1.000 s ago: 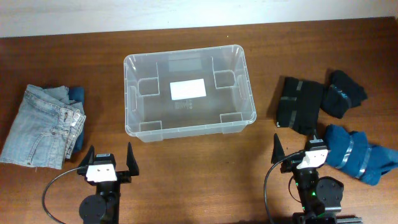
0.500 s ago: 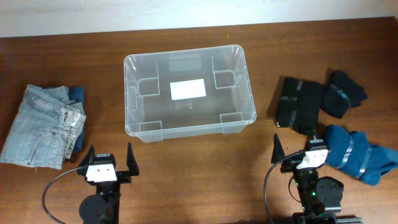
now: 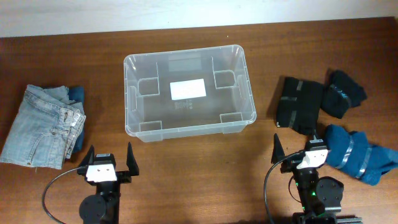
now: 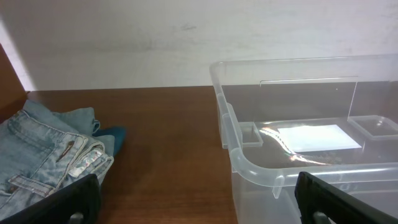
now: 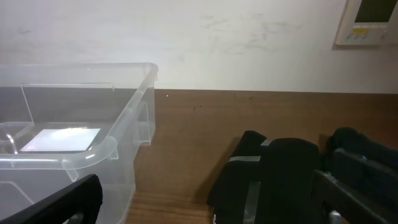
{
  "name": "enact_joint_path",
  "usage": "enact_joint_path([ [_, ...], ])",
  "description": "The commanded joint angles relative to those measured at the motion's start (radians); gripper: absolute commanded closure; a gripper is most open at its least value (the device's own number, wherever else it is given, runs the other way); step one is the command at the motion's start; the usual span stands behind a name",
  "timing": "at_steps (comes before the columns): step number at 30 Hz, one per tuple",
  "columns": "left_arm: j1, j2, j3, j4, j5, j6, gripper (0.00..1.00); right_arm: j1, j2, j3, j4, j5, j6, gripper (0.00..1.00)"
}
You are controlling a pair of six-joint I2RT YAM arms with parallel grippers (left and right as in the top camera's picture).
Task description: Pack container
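The clear plastic container [image 3: 188, 93] stands empty at the table's middle, a white label on its base; it shows in the left wrist view [image 4: 298, 155] and the right wrist view [image 5: 74, 149]. Folded jeans [image 3: 42, 126] lie at the left, also in the left wrist view [image 4: 43, 155]. Folded black clothes [image 3: 300, 104] [image 5: 273, 174], another black piece [image 3: 345, 92] and a blue garment [image 3: 357, 154] lie at the right. My left gripper [image 3: 108, 155] is open and empty near the front edge. My right gripper [image 3: 298, 148] is open and empty beside the blue garment.
A white wall [image 4: 186, 37] runs along the table's far edge. A wall panel [image 5: 370, 22] sits at the upper right in the right wrist view. Bare wood lies between the container and each clothes pile.
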Motion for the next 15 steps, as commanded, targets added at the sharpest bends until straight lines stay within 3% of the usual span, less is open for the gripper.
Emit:
enact_joint_path([
  [1, 0.003, -0.006, -0.008, 0.003, -0.006, -0.003, 0.01, -0.005, -0.010, -0.006, -0.002, -0.016, 0.001, 0.02],
  [15, 0.004, -0.006, -0.008, 0.009, -0.060, 0.013, 0.01, -0.005, -0.010, -0.006, -0.002, -0.016, 0.001, 0.02],
])
